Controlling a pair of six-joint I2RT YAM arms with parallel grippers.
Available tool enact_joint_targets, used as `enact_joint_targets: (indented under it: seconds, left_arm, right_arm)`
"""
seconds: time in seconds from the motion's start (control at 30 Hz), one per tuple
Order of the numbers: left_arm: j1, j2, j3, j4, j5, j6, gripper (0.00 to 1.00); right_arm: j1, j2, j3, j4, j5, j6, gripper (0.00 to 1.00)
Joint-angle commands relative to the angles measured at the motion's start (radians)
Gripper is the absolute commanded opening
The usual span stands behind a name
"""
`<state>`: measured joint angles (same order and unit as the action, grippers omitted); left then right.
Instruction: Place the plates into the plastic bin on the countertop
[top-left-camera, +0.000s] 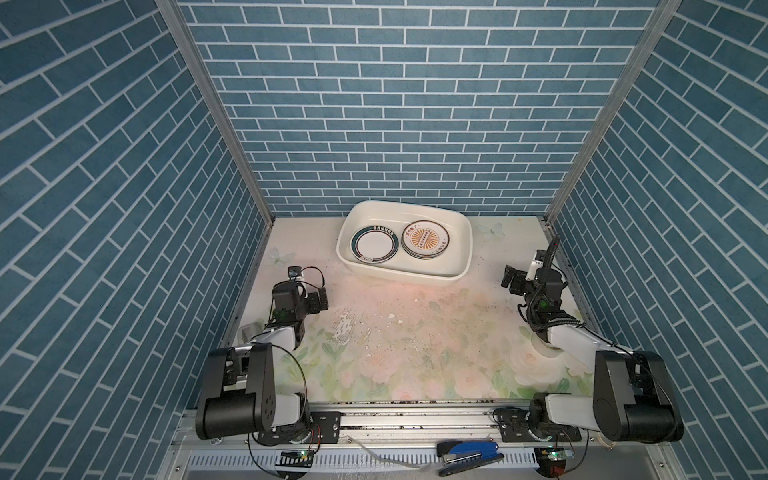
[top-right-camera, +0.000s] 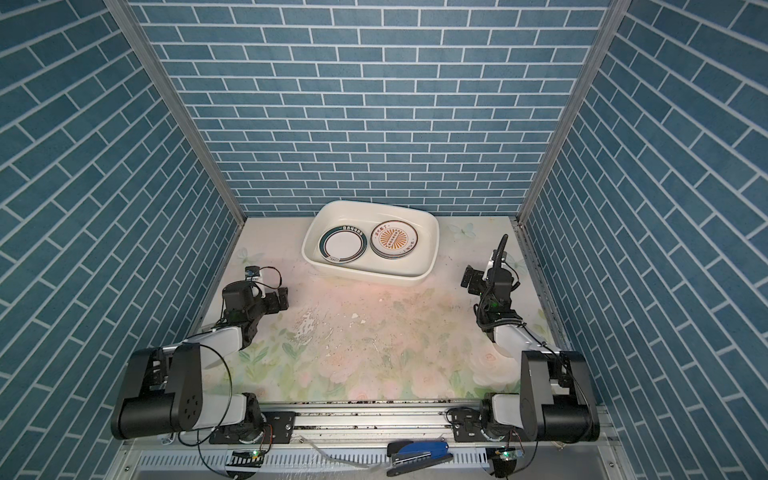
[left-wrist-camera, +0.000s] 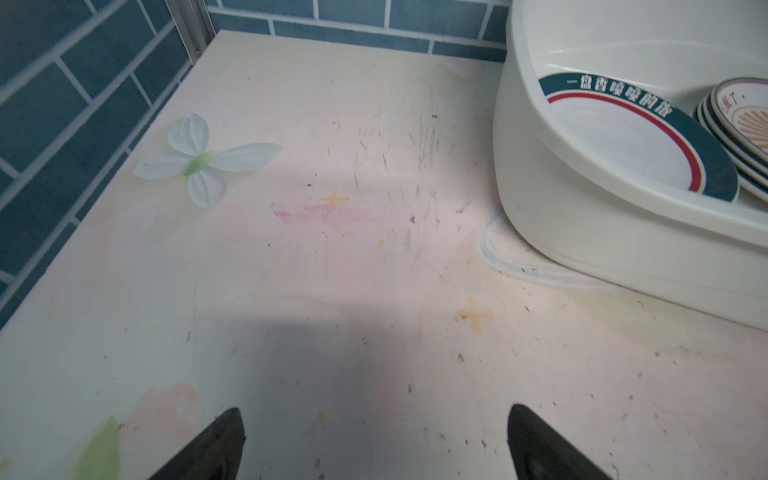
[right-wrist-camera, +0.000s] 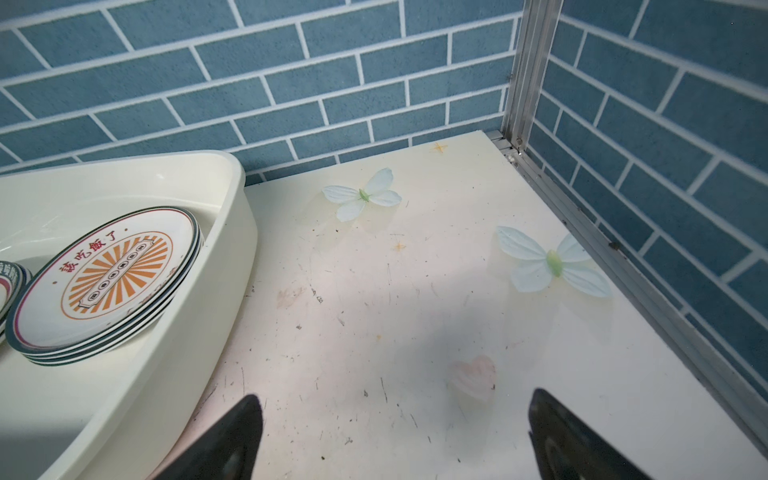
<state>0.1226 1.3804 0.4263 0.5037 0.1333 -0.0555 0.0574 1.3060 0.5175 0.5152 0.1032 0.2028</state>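
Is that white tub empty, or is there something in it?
Not empty: the tub holds a green-banded plate beside a stack of sunburst plates.

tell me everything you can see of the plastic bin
The plastic bin is a cream-white, glossy tub, rounded-rectangular with a rolled rim and sloping walls. It sits upright on the countertop at the back, slightly skewed, close to the brick wall. Inside, side by side, lie a green-banded plate and a stack topped by an orange-sunburst plate.
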Motion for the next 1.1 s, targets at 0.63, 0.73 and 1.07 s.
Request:
enact_joint_targets:
  seconds: [0.63,0.73,1.07]
  left_arm:
    - [0.015,0.205,-0.252,0.833,0.098,0.010,0.99]
    - [0.017,0.204,-0.239,0.814,0.088,0.004,1.00]
    - [-0.007,0.173,-0.174,0.659,0.084,0.033,1.00]
  right_arm:
    - [-0.060,-0.064,-0.311,0.399,0.000,-0.116,0.99]
    - [-0.070,0.006,-0.281,0.439,-0.007,-0.148,0.99]
    - [-0.145,0.239,-0.141,0.387,-0.153,-0.114,0.98]
